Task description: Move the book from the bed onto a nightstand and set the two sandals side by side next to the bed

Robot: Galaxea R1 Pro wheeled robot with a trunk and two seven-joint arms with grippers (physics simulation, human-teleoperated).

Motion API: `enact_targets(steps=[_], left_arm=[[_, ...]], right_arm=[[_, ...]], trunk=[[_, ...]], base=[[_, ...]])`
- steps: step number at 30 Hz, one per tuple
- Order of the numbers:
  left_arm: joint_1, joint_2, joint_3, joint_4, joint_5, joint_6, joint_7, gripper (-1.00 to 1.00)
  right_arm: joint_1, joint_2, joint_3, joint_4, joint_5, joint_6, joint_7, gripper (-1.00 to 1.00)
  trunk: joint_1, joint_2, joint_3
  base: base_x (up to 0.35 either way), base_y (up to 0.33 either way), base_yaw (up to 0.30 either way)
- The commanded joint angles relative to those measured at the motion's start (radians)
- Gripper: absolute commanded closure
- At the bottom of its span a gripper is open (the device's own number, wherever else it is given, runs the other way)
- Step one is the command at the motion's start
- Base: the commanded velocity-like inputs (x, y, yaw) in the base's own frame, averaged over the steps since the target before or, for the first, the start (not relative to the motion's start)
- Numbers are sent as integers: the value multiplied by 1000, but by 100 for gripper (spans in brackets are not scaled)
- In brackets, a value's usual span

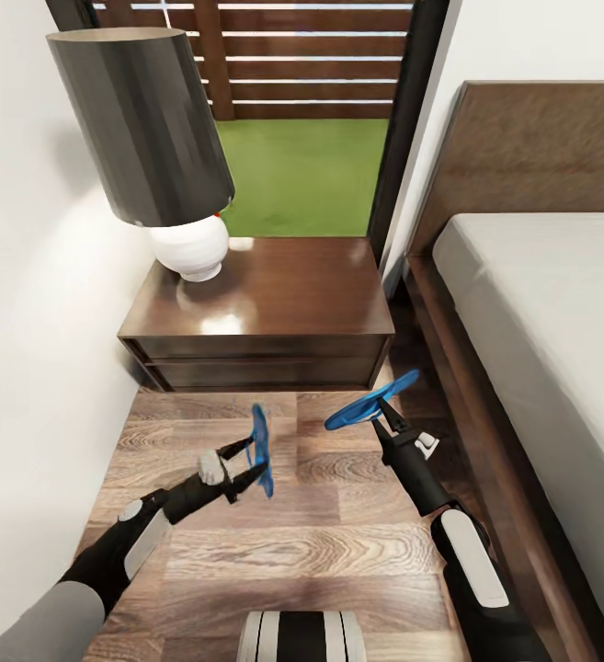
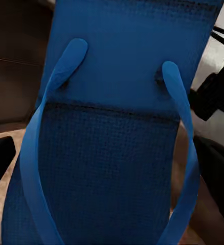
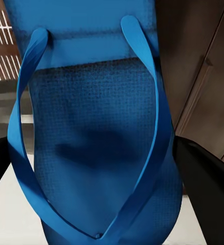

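Above the floor (image 1: 292,542) before the nightstand (image 1: 265,317), each gripper clamps one sandal: left (image 1: 261,450) on edge, right (image 1: 372,401) tilted near the bed (image 1: 531,303); released so, they could tumble apart, not side by side

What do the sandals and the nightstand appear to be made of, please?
The sandals look like matte blue foam or rubber: the footbed shows a fine dimpled texture. The nightstand looks like dark varnished wood: its top shows grain and glossy reflections.
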Motion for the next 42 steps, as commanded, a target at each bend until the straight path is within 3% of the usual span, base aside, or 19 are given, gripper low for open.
enact_targets(steps=[1, 3, 5, 8, 10, 13, 15, 18, 22, 27, 32, 42], left_arm=[[0, 7, -5, 22, 105, 4, -39, 100], [0, 31, -1, 93, 259, 54, -76, 100], [0, 59, 2, 165, 374, 150, -93, 100], [0, 81, 6, 195, 425, 240, -95, 100], [-1, 89, 6, 200, 431, 297, -45, 100], [-3, 90, 4, 186, 422, 410, 132, 100], [-4, 87, 1, 160, 389, 451, 270, 100], [-5, 79, -1, 125, 350, 468, 367, 100], [-5, 71, -2, 114, 340, 470, 390, 100], [-5, 44, -4, 112, 337, 466, 396, 100], [-5, 43, -4, 112, 336, 465, 395, 100], [-5, 51, 0, 112, 340, 474, 360, 100]], right_arm=[[-1, 1, -3, 0, -8, 9, 1, 100], [-1, 1, -2, 0, -7, 9, 1, 100], [-1, 1, -2, 0, -6, 9, 0, 100], [0, 1, 0, 0, -5, 8, -1, 100], [0, 1, 0, 0, -4, 7, -3, 100], [0, 1, 0, 0, -3, 7, -4, 100], [-1, 1, 0, 0, -3, 7, -4, 100], [-1, 1, 1, 0, -2, 7, -6, 100], [0, 1, 2, 1, -2, 7, -6, 100], [-1, 1, 0, 1, -2, 8, -5, 100], [-1, 1, 0, 1, -2, 8, -5, 100], [0, 0, 1, 2, -2, 10, -7, 100]], trunk=[[0, 0, -1], [0, 0, -1], [0, 0, -1], [0, 0, -1], [0, 0, -1], [0, 0, -1], [0, 0, -1], [0, 0, -1], [0, 0, -1], [0, 0, -1], [0, 0, -1], [-5, 2, 38]], base=[[0, 0, 0], [0, 0, 0], [0, 0, 0], [0, 0, 0], [0, 0, 0], [0, 0, 0], [0, 0, 0], [0, 0, 0], [0, 0, 0], [0, 0, 0], [0, 0, 0], [0, 0, 0]])
